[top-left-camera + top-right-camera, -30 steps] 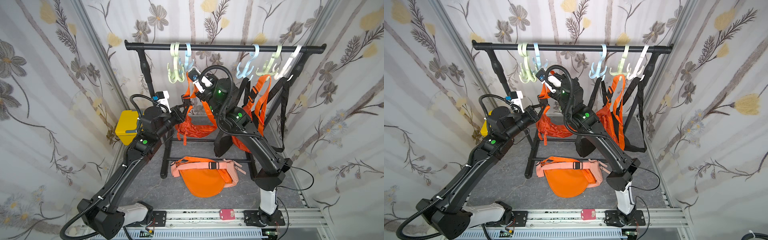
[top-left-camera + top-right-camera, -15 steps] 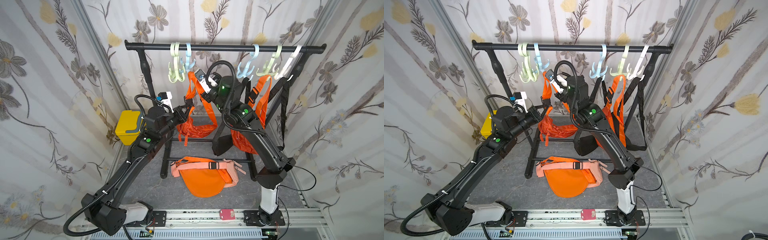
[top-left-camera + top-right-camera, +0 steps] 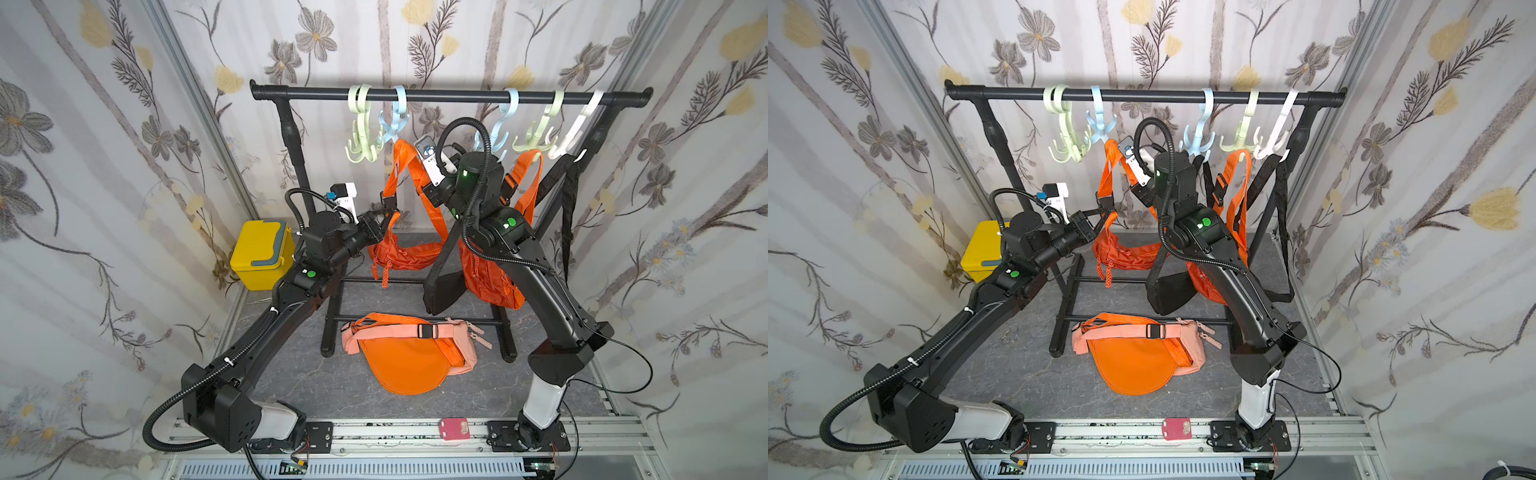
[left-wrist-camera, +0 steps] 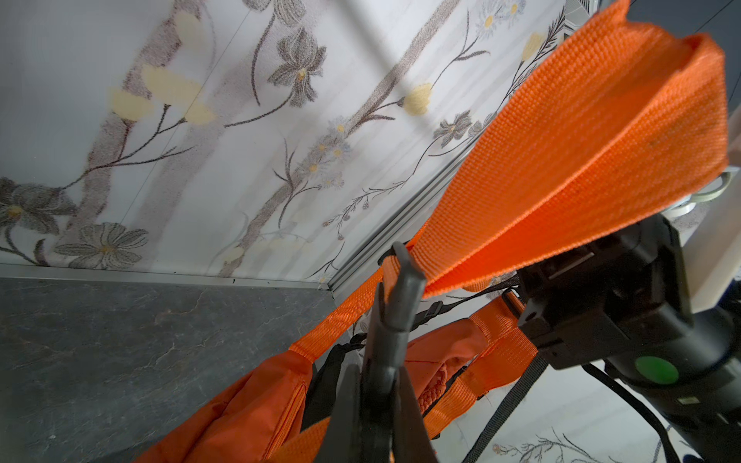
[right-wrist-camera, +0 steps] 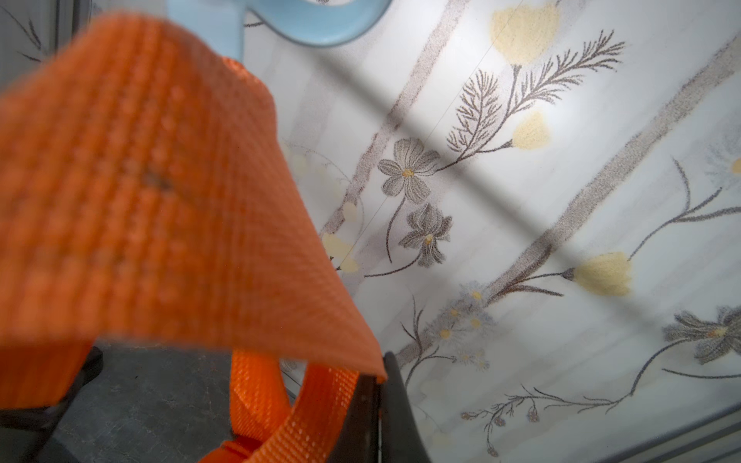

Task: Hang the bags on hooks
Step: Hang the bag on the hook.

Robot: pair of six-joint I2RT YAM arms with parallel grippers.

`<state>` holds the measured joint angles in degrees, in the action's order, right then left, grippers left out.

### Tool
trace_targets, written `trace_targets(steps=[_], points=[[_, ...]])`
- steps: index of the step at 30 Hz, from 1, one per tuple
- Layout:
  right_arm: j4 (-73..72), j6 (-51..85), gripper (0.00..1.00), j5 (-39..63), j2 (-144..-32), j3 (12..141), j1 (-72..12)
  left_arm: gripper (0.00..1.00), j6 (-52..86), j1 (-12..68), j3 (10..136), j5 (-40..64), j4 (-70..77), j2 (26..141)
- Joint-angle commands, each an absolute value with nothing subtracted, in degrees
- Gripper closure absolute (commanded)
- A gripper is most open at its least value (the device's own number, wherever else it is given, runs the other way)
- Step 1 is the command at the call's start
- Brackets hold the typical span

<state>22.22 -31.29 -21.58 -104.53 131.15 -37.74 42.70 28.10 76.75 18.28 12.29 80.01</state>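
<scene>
From my remote seat, the yellow plastic lidded box (image 3: 261, 257) sat at the far left on the grey marbled floor (image 3: 332, 386), against the flowered wall. Next to it my left arm reached up toward the black metal clothes rail (image 3: 449, 94), and its left end effector (image 3: 388, 210) was clamped narrow on the lower run of the orange webbing strap (image 3: 409, 174) of the bright orange fabric sling bag (image 3: 405, 253); the left wrist view showed the grey fingers (image 4: 401, 288) pinched together with the strap (image 4: 561, 160) fanning out from them. The bag itself hung in the air below the rail, between the two arms, clear of the floor. Above it, a pale green plastic multi-prong hook (image 3: 361, 137) and a pale blue plastic multi-prong hook (image 3: 392, 124) dangled from the rail; the top of the strap loop sat just under the blue one, though I could not tell whether it rested on a prong. My right end effector (image 3: 430, 195) was also closed tight on the strap, and in the right wrist view the webbing (image 5: 160, 200) rose blurred toward the blue hook (image 5: 280, 20). On the floor below lay a pink and orange waist bag (image 3: 409, 353). Further right, another orange bag (image 3: 490, 274) and a black strapped bag (image 3: 444, 286) hung from the remaining hooks.
</scene>
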Motion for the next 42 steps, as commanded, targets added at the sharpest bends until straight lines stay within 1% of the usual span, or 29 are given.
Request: trace_targets(steps=[1,10,13,15,16,18,19,22,24,27,29,34,38,42], points=[[22.08,-29.27,1.0,-26.37,-102.13,128.06,-37.18,1.0,43.95,29.54,77.87,19.42,9.92,81.92],[15.07,-29.75,1.0,-29.23,-92.24,114.96,-36.61,1.0,45.17,34.6,78.91,19.0,13.86,85.86],[13.74,-30.2,1.0,-29.59,-89.63,112.69,-36.52,1.0,45.23,35.31,79.1,18.85,14.47,86.13],[13.15,-30.95,1.0,-30.69,-88.85,111.8,-36.47,0.86,45.25,35.51,79.15,18.8,14.89,85.99],[12.87,-31.15,1.0,-31.44,-88.53,111.51,-36.41,0.77,45.26,35.59,79.04,18.85,15.1,85.76],[11.99,-31.62,1.0,-33.03,-87.79,110.57,-36.11,0.52,45.26,35.8,78.75,18.75,15.54,85.04],[10.99,-31.84,1.0,-34.06,-87.28,109.84,-35.96,0.43,45.25,35.79,78.35,18.65,15.8,84.48],[8.28,-32.4,1.0,-35.23,-85.39,107.19,-35.75,0.26,44.92,35.85,77.42,18.05,16.04,82.51],[6.98,-32.51,1.0,-35.4,-84.28,105.79,-35.68,0.21,44.5,35.85,76.7,17.63,16.11,80.99],[6.36,-32.67,1.0,-35.66,-83.7,104.86,-35.7,0.17,43.54,35.84,75.96,17.06,15.81,78.62],[6.33,-32.61,1.0,-35.78,-83.41,104.52,-35.69,0.16,42.93,35.9,75.29,16.41,15.75,76.84],[4.86,-31.92,0.83,-34.23,-81.54,101.92,-36.6,0.19,40.08,35.85,75.26,15.07,16.08,73.11],[4.69,-32.17,0.82,-34.63,-81.47,101.78,-36.75,0.18,36.34,35.56,79.47,12.92,13.6,72.75],[4.72,-32.42,0.84,-34.72,-81.65,101.54,-36.78,0.18,35.23,33.74,85.72,13.37,12.3,74.97]])
